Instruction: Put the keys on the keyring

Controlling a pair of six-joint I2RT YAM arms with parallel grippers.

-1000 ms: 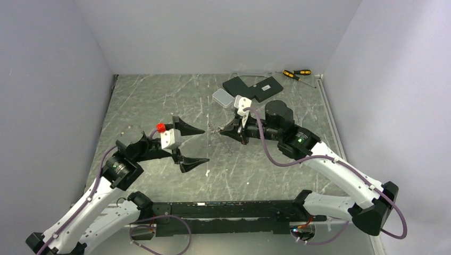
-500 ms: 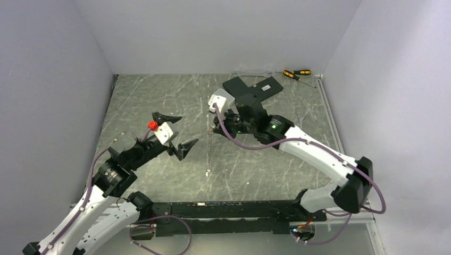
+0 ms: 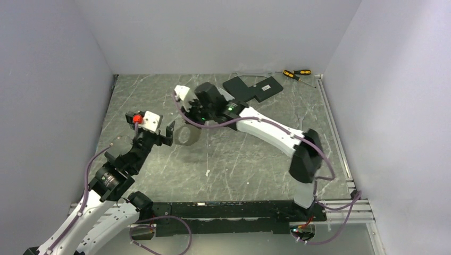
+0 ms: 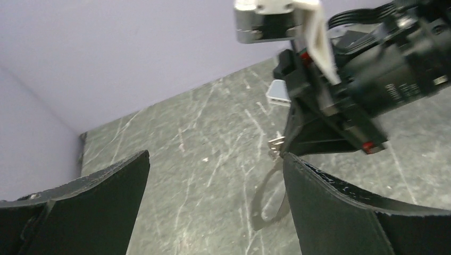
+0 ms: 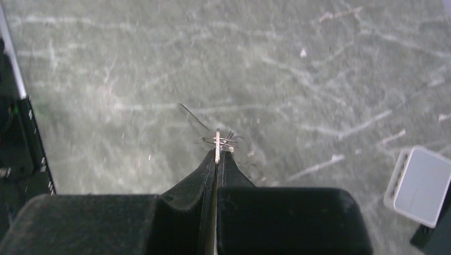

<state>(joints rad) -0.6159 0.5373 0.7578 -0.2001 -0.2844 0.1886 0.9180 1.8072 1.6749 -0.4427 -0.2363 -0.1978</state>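
Note:
My right gripper (image 3: 181, 123) reaches far to the left and is shut. In the right wrist view its fingertips (image 5: 218, 151) pinch a small flat silvery piece edge-on, crossed by the thin wire of the keyring (image 5: 192, 120). The bunch of tiny keys (image 4: 275, 142) glints at its tips in the left wrist view, held above the table, with a loop-shaped shadow below. I cannot tell the separate keys apart. My left gripper (image 3: 162, 135) is open wide and empty. Its right finger (image 4: 340, 202) is just beside the right gripper's tips (image 4: 285, 146).
A small white rounded box (image 5: 420, 186) lies on the table behind the right gripper and also shows in the left wrist view (image 4: 277, 91). Black flat plates (image 3: 254, 88) and two screwdrivers (image 3: 296, 73) lie at the back right. Walls enclose the table.
My right arm has swung left across the table with the silvery bunch still held. My left gripper has drawn back left and turned more toward the back, staying open.

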